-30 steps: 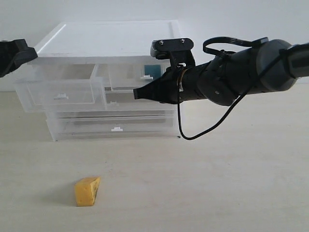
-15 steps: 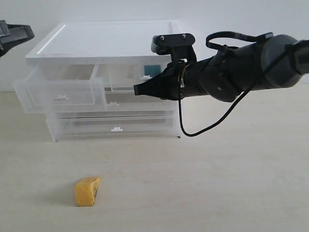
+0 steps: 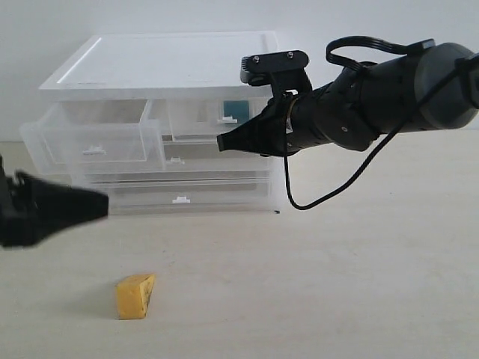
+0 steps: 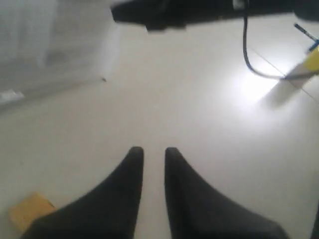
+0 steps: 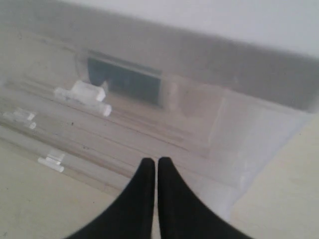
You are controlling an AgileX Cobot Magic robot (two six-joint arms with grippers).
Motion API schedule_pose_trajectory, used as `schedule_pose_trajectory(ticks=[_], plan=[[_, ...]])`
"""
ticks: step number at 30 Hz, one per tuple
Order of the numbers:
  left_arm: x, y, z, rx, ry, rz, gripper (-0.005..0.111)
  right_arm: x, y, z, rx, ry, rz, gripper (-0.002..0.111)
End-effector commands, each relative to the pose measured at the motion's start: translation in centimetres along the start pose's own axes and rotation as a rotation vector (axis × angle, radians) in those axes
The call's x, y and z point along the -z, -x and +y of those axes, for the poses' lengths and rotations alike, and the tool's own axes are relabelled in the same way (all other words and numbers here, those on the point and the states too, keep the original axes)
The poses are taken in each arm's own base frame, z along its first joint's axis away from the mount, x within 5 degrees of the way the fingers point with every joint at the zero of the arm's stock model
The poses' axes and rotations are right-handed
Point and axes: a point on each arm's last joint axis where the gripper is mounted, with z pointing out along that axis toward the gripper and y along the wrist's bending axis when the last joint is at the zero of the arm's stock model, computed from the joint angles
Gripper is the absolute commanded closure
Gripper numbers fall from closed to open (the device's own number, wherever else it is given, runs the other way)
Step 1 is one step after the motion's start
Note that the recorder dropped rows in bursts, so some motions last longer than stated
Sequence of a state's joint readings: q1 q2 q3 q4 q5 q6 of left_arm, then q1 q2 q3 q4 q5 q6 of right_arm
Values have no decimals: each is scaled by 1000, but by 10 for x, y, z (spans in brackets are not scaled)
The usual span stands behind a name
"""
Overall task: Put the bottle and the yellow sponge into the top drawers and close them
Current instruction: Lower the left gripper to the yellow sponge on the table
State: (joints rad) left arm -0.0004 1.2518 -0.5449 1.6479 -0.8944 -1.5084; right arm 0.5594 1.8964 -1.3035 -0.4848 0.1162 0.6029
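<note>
Exterior view: clear plastic cabinet (image 3: 165, 63) stands at rear of table (image 3: 352, 299).

1. Top-left drawer (image 3: 90, 142): pulled out well fwd of cabinet front.
2. Top-right drawer (image 3: 196, 120): sits much deeper in than its neighbour. Whether it is fully home cannot be told.
3. Bottle (image 3: 238, 110): inside top-right drawer, toward its right end. Teal label shows through the clear wall, just beside the white handle tab.
4. Yellow sponge (image 3: 135, 296): on the table in front of the cabinet, well apart from it, left of centre. Neither gripper touches it.

Left gripper (image 3: 105, 203): low at left edge, blurred, pointing right, above the table and near the lower drawers' left end. It is up and left of the sponge, apart from it. Left wrist view: fingers (image 4: 132, 164) stand slightly parted w/ a narrow gap, nothing between them.

Right gripper (image 3: 222, 142): reaches in from the right, approx. horizontal, tips pointing left at the cabinet front, just below top-right drawer. Right wrist view: fingers (image 5: 144, 172) pressed together tip to tip, holding nothing. Contact w/ the cabinet cannot be told. A black cable (image 3: 314, 200) loops under the right arm.
</note>
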Motion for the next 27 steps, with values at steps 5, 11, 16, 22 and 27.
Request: schedule_pose_trajectory(ticks=[5, 11, 16, 22, 27], plan=[[-11, -56, 8, 108, 219, 24, 54, 4, 5, -1, 7, -2, -15, 108], [-18, -67, 16, 182, 231, 56, 45, 4, 2, -2, 8, -8, 1, 108], [-29, -71, 34, 230, 284, 66, 45, 4, 2, -2, 8, -11, 5, 108], [-46, -77, 41, 254, 196, 53, 45, 4, 2, -2, 8, -13, 8, 108], [-62, -84, 53, 259, 272, 74, 45, 4, 2, -1, 8, -7, -1, 108]])
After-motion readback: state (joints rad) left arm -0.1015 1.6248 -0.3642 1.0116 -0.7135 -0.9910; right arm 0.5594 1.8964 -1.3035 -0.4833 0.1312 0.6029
